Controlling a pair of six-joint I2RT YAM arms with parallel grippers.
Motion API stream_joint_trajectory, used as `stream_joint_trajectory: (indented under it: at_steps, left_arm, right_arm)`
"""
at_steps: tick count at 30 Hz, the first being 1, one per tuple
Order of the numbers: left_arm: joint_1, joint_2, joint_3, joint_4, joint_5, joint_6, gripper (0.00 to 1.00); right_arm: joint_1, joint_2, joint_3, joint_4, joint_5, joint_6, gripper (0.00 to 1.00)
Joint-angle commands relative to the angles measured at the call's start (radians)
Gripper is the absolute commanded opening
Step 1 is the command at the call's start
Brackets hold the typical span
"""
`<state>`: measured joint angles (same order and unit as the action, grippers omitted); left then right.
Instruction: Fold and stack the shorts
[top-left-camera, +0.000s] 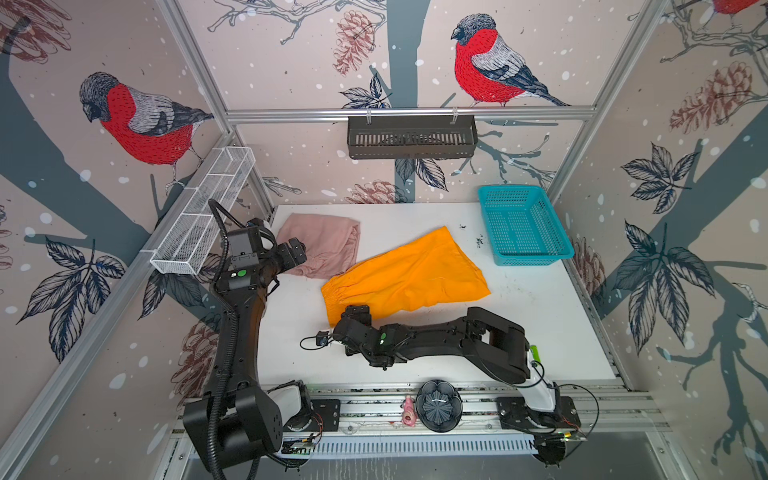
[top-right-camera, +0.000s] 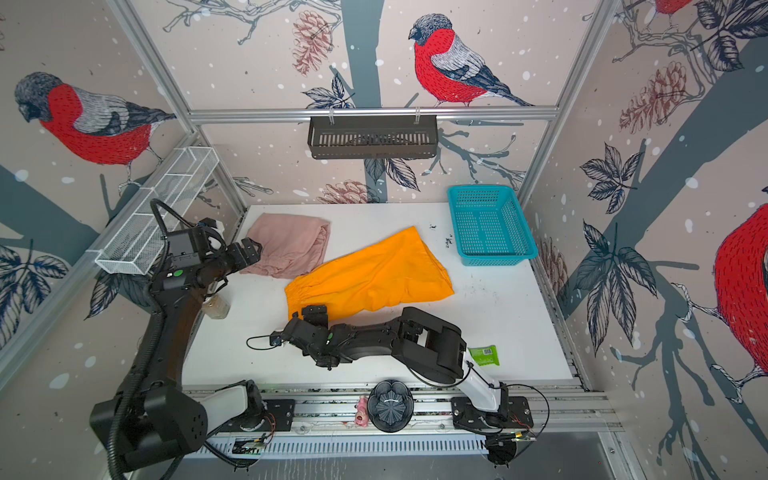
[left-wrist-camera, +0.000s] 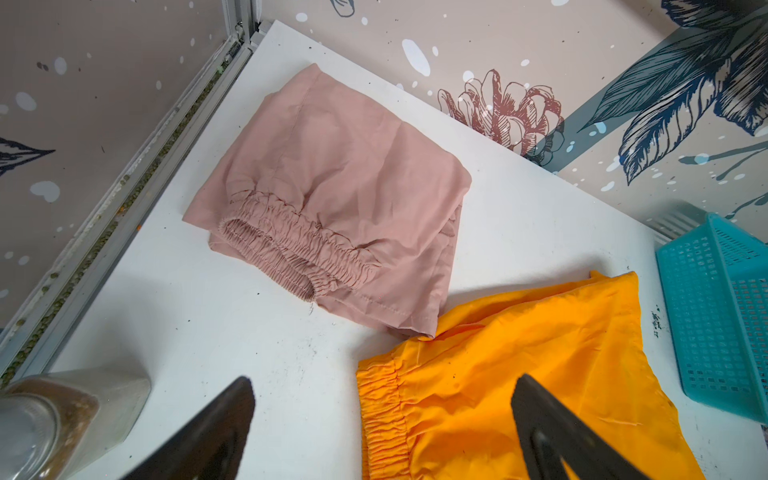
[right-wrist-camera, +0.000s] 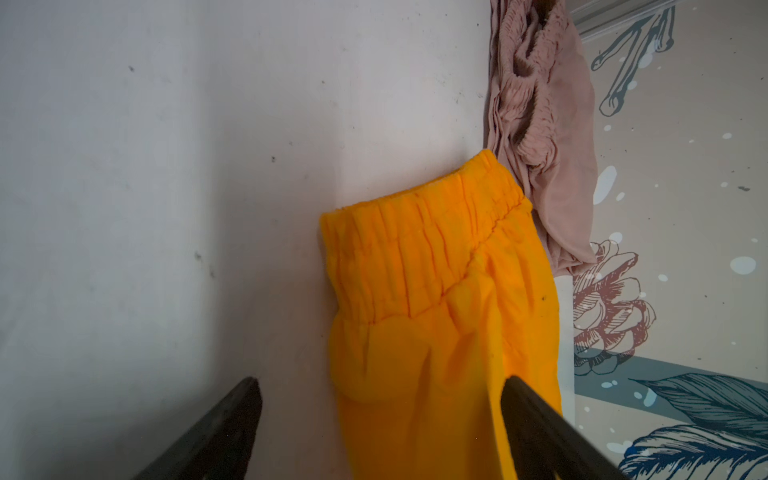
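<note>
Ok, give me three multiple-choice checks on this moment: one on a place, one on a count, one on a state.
1. Where does the teal basket stand?
A. the table's far right corner
B. its near left corner
C. its middle

2. How many pairs of shorts lie on the table?
A. one
B. two
C. three

3. The left gripper is:
A. shut on cloth
B. shut, empty
C. open, empty

Answers:
1 A, both top views show it at the far right corner.
2 B, the pink shorts and the orange shorts.
3 C, its fingers stand wide apart in the left wrist view, gripping nothing.
</note>
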<state>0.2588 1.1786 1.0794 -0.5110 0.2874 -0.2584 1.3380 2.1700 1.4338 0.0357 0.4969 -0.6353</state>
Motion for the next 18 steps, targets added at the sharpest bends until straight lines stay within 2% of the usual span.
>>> stream_joint_trajectory:
  at_steps: [1, 11, 16, 18]
  left_arm:
    - [0.006, 0.004, -0.008, 0.017, 0.001, 0.005, 0.97]
    - [0.014, 0.018, -0.013, 0.019, 0.004, 0.002, 0.97]
    - [0.014, 0.032, -0.017, 0.012, 0.002, -0.016, 0.97]
    - [0.014, 0.024, -0.021, 0.008, 0.027, -0.054, 0.97]
  right_arm:
    - [0.001, 0.020, 0.010, 0.062, 0.009, -0.064, 0.92]
    - [-0.025, 0.112, 0.050, 0.117, 0.024, -0.089, 0.90]
    - [-0.040, 0.108, 0.022, 0.126, -0.018, -0.065, 0.67]
    - [-0.045, 0.098, 0.005, 0.137, -0.035, -0.049, 0.53]
